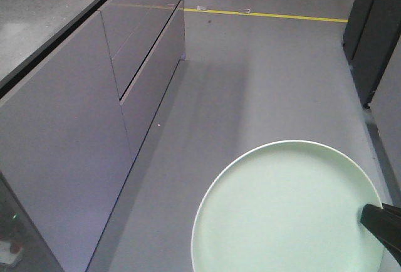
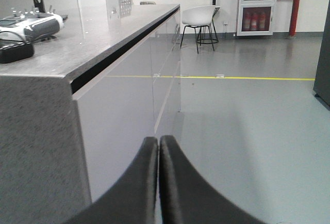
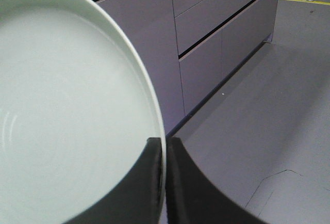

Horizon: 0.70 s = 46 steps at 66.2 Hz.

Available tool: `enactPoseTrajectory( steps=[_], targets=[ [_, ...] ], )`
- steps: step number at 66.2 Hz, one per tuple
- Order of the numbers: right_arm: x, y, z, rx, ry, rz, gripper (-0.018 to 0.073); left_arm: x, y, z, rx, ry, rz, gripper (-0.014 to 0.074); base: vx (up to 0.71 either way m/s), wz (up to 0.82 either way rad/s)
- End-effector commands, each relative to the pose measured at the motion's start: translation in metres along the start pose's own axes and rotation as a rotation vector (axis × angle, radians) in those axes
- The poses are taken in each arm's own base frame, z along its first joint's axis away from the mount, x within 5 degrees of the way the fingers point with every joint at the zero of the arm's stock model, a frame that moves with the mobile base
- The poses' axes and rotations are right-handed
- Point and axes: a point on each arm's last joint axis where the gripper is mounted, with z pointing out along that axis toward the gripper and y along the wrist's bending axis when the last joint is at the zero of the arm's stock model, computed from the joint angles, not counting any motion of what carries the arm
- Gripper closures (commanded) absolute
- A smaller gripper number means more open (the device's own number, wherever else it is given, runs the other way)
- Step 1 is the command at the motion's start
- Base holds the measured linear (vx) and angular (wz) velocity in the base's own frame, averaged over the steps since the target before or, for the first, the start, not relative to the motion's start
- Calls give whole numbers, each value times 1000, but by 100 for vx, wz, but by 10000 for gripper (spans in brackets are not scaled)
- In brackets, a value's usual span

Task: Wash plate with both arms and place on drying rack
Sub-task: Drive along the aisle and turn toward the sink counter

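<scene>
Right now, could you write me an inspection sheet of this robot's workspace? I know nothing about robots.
Surface: grey speckled countertop over plain cabinet fronts; grey floor beside it.
Job's things: pale green plate held by its rim above the floor; no drying rack clearly made out.
Clutter: handheld controller and a black case on the countertop.
Grippers: right gripper shut on the plate's rim; left gripper shut, empty.
Cables: nothing seen.
Surroundings: yellow floor line, white chair, fire-extinguisher cabinet by the far wall.
</scene>
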Motion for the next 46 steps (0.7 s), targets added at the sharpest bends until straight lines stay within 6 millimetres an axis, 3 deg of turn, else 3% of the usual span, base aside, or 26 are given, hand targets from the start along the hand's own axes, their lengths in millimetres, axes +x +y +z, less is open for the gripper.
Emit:
enactPoseTrajectory(
  steps=[1, 46],
  targets=[
    [-12, 1, -2, 0, -72, 25, 561, 0, 0, 0, 1, -68, -12, 602, 34, -6],
    [-12, 1, -2, 0, -72, 25, 561, 0, 0, 0, 1, -68, -12, 602, 32, -10]
  ],
)
